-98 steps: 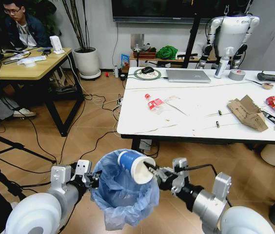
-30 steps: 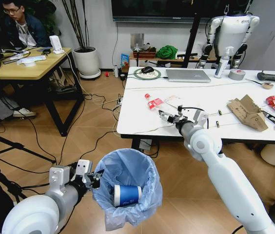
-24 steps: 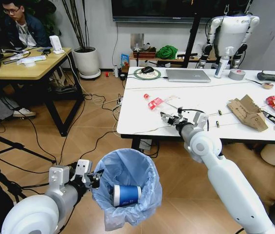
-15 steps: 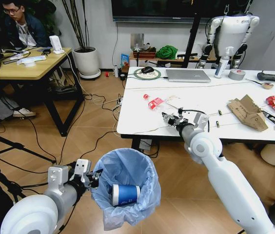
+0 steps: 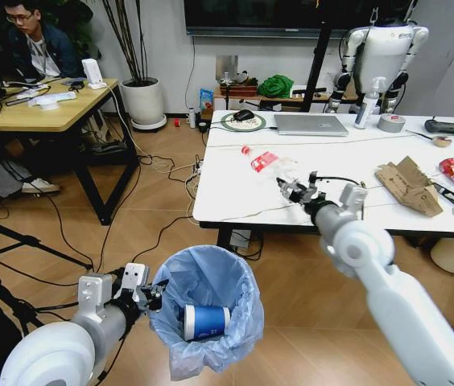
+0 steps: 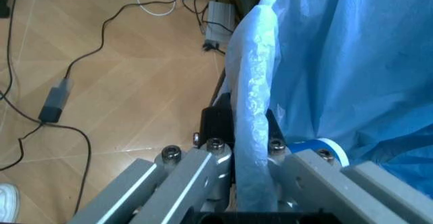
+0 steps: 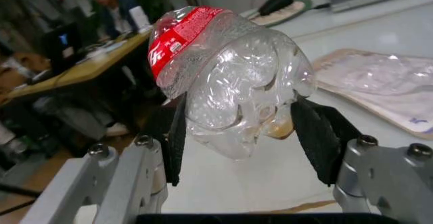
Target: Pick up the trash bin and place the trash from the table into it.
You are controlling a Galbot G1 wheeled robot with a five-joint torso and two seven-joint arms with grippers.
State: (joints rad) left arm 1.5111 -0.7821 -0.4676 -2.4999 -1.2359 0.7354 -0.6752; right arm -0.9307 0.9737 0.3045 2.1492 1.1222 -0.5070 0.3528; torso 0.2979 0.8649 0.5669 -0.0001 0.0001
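My right pincer (image 7: 237, 138) squeezes the bottle (image 7: 230, 77), light, crushable, slick, at its base; left pincer (image 6: 230, 155) clamps the bin (image 5: 207, 281) rim.

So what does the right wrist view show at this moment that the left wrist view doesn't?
Only the right wrist view shows the crushed clear plastic bottle with the red label clamped between the right gripper pads, over the white marble-look table, with a flat clear plastic wrapper lying on it.

Only the left wrist view shows the left gripper pinching the rim of the round trash bin lined with a light-blue plastic bag, the blue-and-white paper cup inside, and black cables.

Both show a gripper shut on a task item, and wood-look flooring.
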